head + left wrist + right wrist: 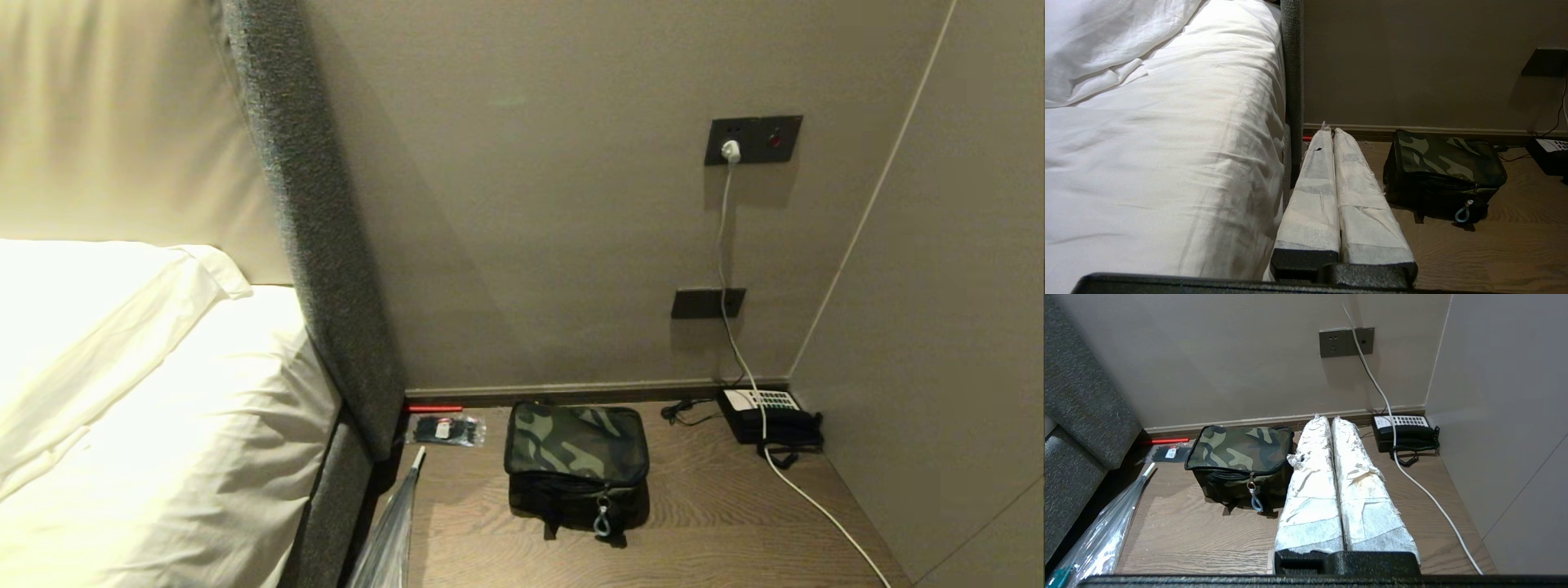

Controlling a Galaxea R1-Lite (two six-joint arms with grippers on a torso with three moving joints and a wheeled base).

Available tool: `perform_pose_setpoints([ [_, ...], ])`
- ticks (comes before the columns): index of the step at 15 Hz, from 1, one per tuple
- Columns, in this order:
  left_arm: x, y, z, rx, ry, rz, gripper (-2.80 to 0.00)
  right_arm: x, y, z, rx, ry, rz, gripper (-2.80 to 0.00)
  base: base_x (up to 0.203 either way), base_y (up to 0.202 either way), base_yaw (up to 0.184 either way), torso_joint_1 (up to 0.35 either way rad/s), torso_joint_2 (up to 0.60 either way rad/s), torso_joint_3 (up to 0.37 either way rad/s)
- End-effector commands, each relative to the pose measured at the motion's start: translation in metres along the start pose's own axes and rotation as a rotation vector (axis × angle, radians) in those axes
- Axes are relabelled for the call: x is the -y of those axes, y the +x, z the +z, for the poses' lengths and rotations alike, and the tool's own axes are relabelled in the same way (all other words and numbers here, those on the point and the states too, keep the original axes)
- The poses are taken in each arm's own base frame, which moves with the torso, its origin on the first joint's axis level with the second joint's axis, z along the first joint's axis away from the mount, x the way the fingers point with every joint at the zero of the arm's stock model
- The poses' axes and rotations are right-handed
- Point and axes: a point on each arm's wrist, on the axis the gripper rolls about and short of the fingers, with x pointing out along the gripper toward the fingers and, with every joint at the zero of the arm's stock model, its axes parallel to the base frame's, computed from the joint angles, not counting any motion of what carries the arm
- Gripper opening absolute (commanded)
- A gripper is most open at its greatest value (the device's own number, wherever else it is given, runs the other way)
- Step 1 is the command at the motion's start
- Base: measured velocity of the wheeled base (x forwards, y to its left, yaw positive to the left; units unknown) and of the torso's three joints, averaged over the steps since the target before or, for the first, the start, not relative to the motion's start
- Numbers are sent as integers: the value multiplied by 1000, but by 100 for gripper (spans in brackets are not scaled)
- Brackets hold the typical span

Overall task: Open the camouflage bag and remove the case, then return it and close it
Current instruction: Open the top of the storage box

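— Both grippers parked, jaws pressed together, gripping nothing?
— Yes. Left gripper [1329,132] hangs beside the bed [1167,143]; right gripper [1327,418] sits near the telephone [1404,435].
— And the camouflage bag [575,457]?
— Zipped, on the floor [718,514], between both jaws, touching neither.

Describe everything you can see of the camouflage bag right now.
The camouflage bag is a boxy, soft fabric bag in green, brown and black, with black trim. It sits upright and zipped shut on the wooden surface near the wall. A metal clip hangs from the zipper on the side facing the robot. Nothing touches it.
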Motion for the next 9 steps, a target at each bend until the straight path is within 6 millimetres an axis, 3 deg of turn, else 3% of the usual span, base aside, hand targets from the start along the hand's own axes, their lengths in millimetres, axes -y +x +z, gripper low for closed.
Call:
perform_pose_setpoints([
  [1, 0, 0, 0, 0, 0, 1, -280, 0, 0, -4, 5, 1, -1, -280, 0, 0, 0, 0, 0, 0],
  [9, 0, 0, 0, 1, 0, 1, -280, 0, 0, -4, 5, 1, 0, -280, 0, 0, 0, 0, 0, 0],
])
